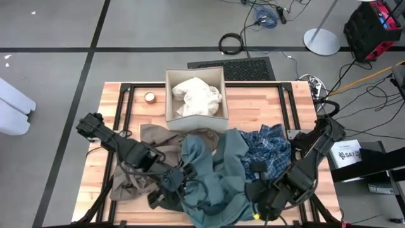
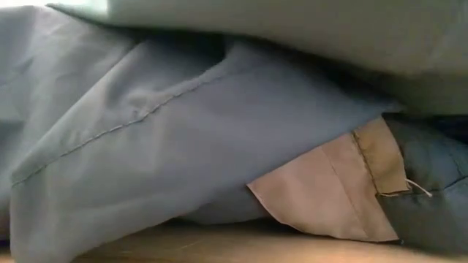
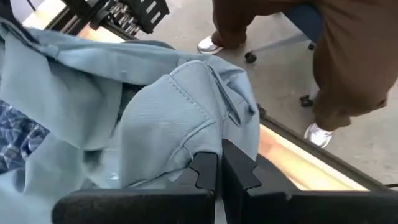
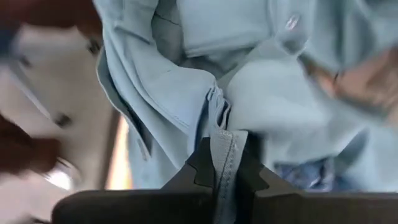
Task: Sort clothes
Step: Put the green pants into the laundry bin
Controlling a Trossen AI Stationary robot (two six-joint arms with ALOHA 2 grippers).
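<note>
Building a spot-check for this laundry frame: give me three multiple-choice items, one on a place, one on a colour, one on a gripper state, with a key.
1. Where are the cream-white pieces?
A. Inside the beige fabric box
B. Draped on the left arm
C. On the floor

2. What colour is the shirt between the two grippers?
A. Red
B. Teal-grey
C. Yellow

3. What is the right gripper doing?
A. Open above the box
B. Shut on nothing
C. Shut on the teal-grey shirt

Key: 1 A, the high view shows them inside the box walls. 2 B, both wrist views show teal-grey cloth. 3 C, a seam of the shirt is pinched between its fingers; the left gripper clamps the same shirt.
</note>
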